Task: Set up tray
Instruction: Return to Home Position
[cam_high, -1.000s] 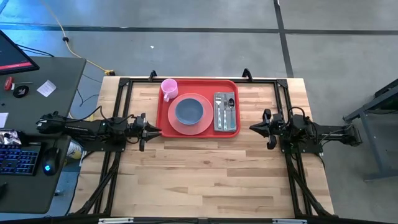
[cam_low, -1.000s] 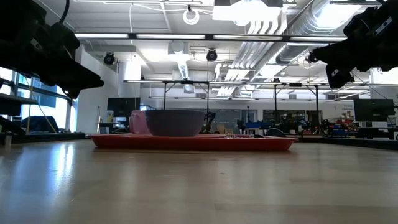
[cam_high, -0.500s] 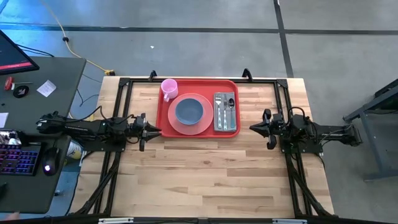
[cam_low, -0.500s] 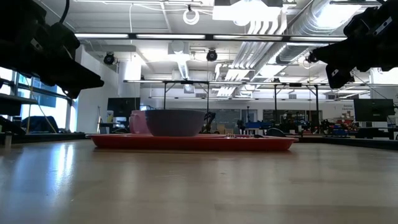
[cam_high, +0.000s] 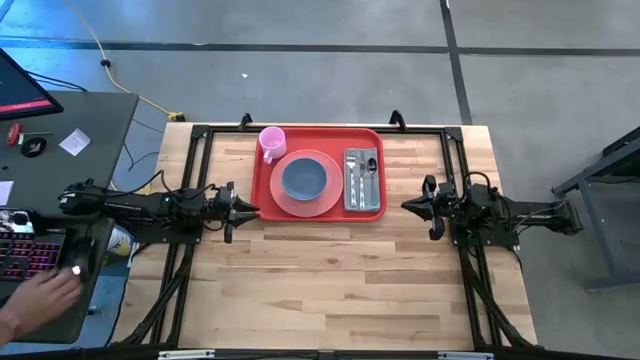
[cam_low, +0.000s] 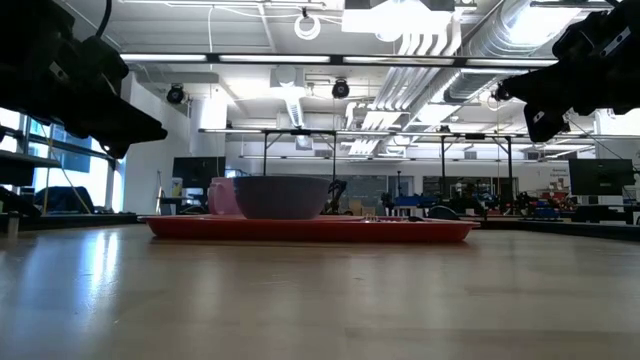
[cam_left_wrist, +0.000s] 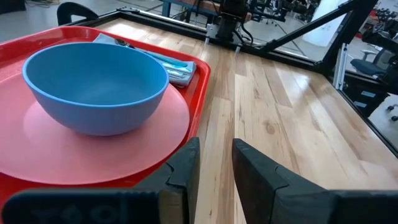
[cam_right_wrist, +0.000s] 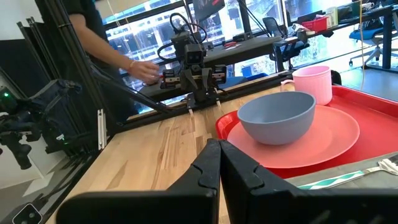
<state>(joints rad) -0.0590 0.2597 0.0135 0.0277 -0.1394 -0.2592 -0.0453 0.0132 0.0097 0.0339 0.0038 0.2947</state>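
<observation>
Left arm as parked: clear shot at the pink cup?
Probably yes. The left gripper sits beside the tray, at its left edge; the cup stands in the far-left corner, nothing between them.

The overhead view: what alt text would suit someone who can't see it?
A red tray sits on a wooden table, holding a pink plate with a blue bowl, a pink cup and a gray napkin with cutlery. The left gripper and right gripper wait empty either side of it; a person's hand reaches onto a desk at lower left.

Red tray (cam_high: 330, 140); salmon-pink plate (cam_high: 334, 195); blue bowl (cam_high: 304, 179); pink mug (cam_high: 271, 141); gray napkin (cam_high: 362, 204).
</observation>
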